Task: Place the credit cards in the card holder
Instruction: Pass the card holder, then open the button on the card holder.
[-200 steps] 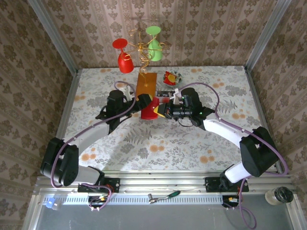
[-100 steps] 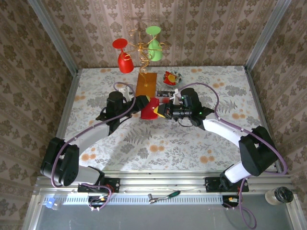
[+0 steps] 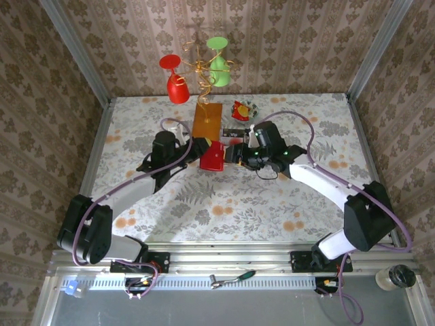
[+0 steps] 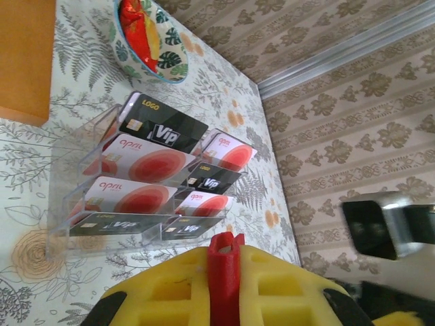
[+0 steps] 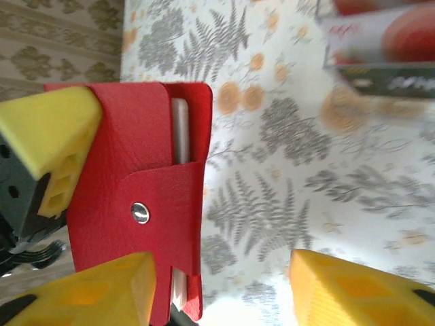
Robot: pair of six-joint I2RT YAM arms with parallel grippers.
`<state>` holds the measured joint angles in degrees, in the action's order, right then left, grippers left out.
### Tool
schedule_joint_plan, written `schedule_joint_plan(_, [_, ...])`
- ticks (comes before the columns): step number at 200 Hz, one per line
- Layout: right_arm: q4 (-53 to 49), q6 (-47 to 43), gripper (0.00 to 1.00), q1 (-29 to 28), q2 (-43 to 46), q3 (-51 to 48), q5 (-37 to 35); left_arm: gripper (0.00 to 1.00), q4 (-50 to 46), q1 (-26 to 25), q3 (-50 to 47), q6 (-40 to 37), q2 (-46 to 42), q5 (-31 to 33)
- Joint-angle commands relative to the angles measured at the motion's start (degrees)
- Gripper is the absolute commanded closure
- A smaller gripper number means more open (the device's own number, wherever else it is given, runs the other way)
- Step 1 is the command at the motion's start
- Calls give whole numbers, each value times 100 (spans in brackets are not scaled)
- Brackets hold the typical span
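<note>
**A:** What's on the table (image 3: 272, 204)?

**B:** Orange wooden slab (image 3: 206, 120) toward the back, with a wire stand on it. Just right of its near end is a clear rack (image 4: 68, 224) with credit cards (image 4: 146, 163) tiered in two columns, pink-red and black. Behind the rack is a leaf-pattern bowl (image 4: 171, 64) with a red-yellow wrapper (image 4: 139, 27) in it.

**A:** Card holder?

**B:** The card holder (image 3: 213, 157) is mid-table, in front of the slab, between the two grippers. Left gripper (image 3: 200, 147) is clamped on its edge (yellow pads pinching the red, per the left wrist view). It has a flap with a metal snap, and one pale card (image 5: 179, 129) edge shows in the pocket.

**A:** Right side?

**B:** Right gripper (image 5: 221, 288) has its fingers apart with the holder's edge showing between them. One finger is just beside the holder.
</note>
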<state>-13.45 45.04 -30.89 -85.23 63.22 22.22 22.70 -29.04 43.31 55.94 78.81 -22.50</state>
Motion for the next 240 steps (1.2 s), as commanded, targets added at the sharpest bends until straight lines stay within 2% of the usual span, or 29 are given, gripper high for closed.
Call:
schedule_joint_plan(1, [-992,-717,39,-179,118,491,-839,100,-19,-74,-28,286,-172,342])
schedule_joint_plan(15, [-1187,-845,35,-338,1,752,-1051,100,-30,-117,-16,390,-199,471])
schedule_joint_plan(59, [-1900,-1191,31,-830,-505,1635,-2040,100,8,-199,30,670,-260,709])
schedule_joint_plan(125, [-1956,-1176,32,-1074,-1147,1941,-2504,100,173,-273,72,847,-244,712])
schedule_joint_plan(166, [-1898,-1041,37,-1076,-1109,1561,-3407,100,379,-295,27,986,-238,598])
schedule_joint_plan(203, [-1905,-832,40,-957,-739,773,-4082,100,532,-304,46,1074,-285,299])
schedule_joint_plan(219, [-1767,-698,40,-670,-452,254,-4049,100,535,-304,30,1076,-353,229])
schedule_joint_plan(240, [-1479,-642,41,-163,28,-287,-3448,100,357,-296,35,958,-477,246])
